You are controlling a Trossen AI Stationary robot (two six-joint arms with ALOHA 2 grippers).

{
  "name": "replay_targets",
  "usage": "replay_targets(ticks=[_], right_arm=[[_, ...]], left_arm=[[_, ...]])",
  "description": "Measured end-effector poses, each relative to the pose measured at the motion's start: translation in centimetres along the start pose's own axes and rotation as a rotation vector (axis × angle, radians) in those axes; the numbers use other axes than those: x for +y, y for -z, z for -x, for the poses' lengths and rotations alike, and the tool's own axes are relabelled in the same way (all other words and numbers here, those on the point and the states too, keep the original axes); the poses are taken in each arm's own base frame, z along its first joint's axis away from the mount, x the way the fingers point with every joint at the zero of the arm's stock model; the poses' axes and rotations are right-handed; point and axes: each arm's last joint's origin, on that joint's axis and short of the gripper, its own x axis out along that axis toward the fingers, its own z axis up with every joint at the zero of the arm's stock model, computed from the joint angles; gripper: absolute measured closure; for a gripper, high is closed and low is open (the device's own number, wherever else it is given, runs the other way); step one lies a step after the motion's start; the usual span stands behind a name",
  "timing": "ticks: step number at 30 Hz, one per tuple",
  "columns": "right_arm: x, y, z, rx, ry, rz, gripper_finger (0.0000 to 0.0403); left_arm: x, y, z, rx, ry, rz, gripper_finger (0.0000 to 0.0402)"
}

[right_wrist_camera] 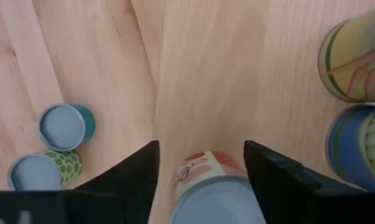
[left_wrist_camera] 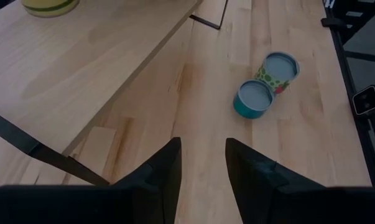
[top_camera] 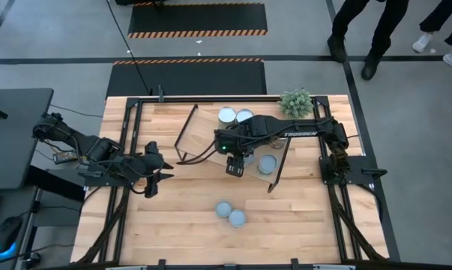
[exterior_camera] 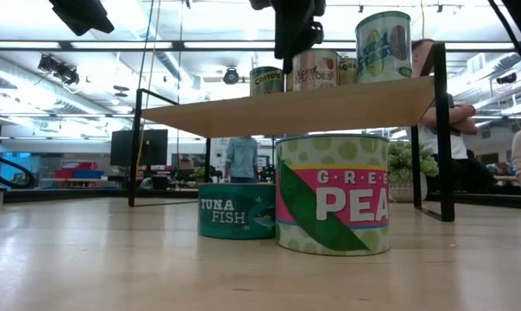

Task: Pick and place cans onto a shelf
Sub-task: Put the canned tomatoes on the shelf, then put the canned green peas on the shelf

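A small can with a pale blue-grey lid and a red-and-white label stood upright on the shelf, between the fingers of the right gripper. The jaws were seen half-wide on either side of it; whether they gripped it could not be told. The can was judged rigid, light and smooth-sided, best taken across its curved wall, low enough that it would not tip. Three more cans stood near it on the shelf, and two others remained on the table. The left gripper, narrowly parted and empty, waited over the table.
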Motion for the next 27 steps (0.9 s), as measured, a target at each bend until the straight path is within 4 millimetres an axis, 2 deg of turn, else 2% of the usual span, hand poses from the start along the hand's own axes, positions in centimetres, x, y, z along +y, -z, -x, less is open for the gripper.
replay_targets(ticks=[5, 10, 21, 27], right_arm=[[-0.2, 0.5, 0.0, 0.05, 0.012, -0.017, 0.0203], [-0.2, 0.9, 0.0, 0.087, 0.023, -0.016, 0.0225], [0.3, 1.1, 0.1, 0.097, 0.02, 0.006, 0.0229], [0.7, 0.3, 1.2, -0.005, -0.02, 0.02, 0.0229]], left_arm=[[0.0, 0.0, 0.0, 0.0, 0.001, 0.0, 0.0272], [0.0, 0.0, 0.0, 0.0, 0.0, 0.0, 0.0272], [0.0, 0.0, 0.0, -0.002, 0.001, 0.002, 0.0272], [0.0, -0.1, 0.0, -0.008, 0.005, 0.004, 0.0272]])
